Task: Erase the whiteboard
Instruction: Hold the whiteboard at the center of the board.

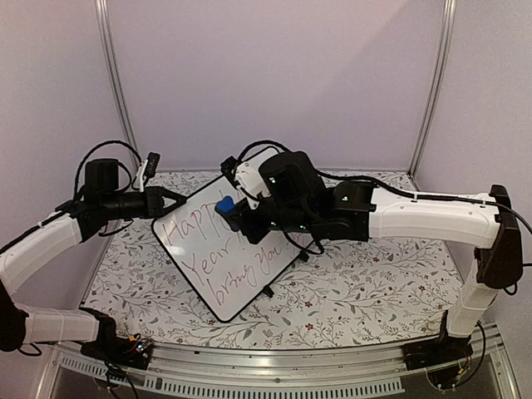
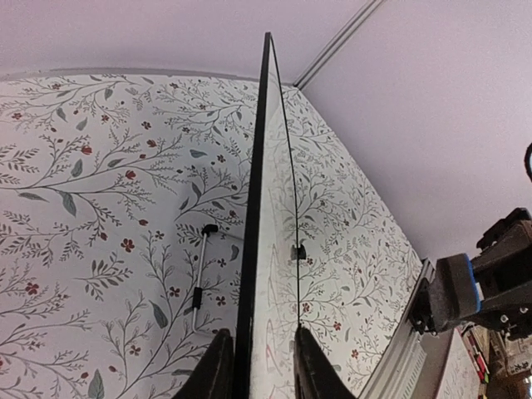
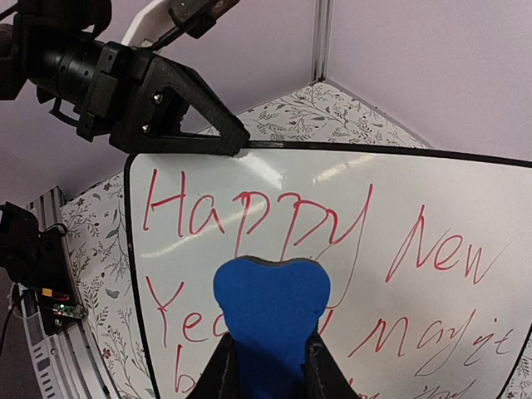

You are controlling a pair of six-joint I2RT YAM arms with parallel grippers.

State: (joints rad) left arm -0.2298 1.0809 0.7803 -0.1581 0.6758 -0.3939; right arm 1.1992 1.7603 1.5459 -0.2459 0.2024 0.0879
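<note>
The whiteboard stands diagonally at the table's middle, its white face covered in red handwriting. My left gripper is at the board's upper left corner. In the left wrist view its fingers press both sides of the board's black rim, shut on it. My right gripper is shut on a blue eraser. The eraser is over the top line of writing, just below the word "Happy". I cannot tell whether it touches the face.
A thin metal stand leg sticks out behind the board onto the floral tablecloth. An aluminium rail runs along the near edge. Frame posts rise at the back corners.
</note>
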